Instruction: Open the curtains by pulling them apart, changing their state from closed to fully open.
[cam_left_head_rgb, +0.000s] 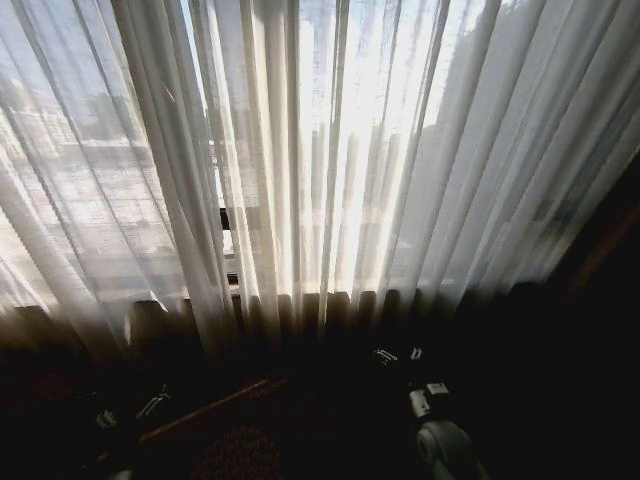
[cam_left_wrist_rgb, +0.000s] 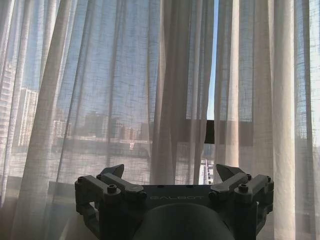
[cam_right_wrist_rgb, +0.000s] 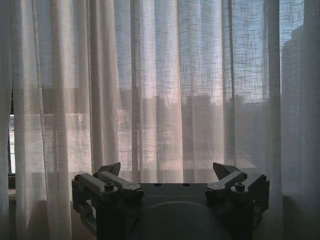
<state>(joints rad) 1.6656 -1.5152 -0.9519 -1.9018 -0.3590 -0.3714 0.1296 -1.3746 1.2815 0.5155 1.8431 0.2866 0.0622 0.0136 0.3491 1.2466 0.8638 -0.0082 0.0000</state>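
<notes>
Two sheer cream-white pleated fabric curtains (cam_left_head_rgb: 330, 160) hang side by side across the window, spanning the head view from edge to edge and reaching down to the dark floor (cam_left_head_rgb: 300, 420); they are drawn almost closed, with one narrow vertical gap between their inner edges, seen left of centre in the head view. Through that gap one black horizontal window frame bar (cam_left_wrist_rgb: 209, 131) and a strip of blue sky are visible, and hazy city buildings (cam_left_wrist_rgb: 100, 127) show through the translucent weave. Two end effectors are in view, one per arm. The left end effector (cam_left_wrist_rgb: 172, 176), a dark grey two-finger unit, faces the curtains a little left of the gap; its two fingers (cam_left_wrist_rgb: 114, 171) stand wide apart, hold nothing, and are clear of the fabric. In the head view it sits low in the shadow at lower left (cam_left_head_rgb: 150, 405). The right end effector (cam_right_wrist_rgb: 167, 172), of the same dark grey two-finger design, faces the pleats of the right-hand curtain panel; its two fingers (cam_right_wrist_rgb: 224, 171) are likewise spread apart, empty, and not touching the cloth. In the head view it lies low at lower right (cam_left_head_rgb: 398, 355), with the pale grey rounded right arm link (cam_left_head_rgb: 443, 442) below it.
</notes>
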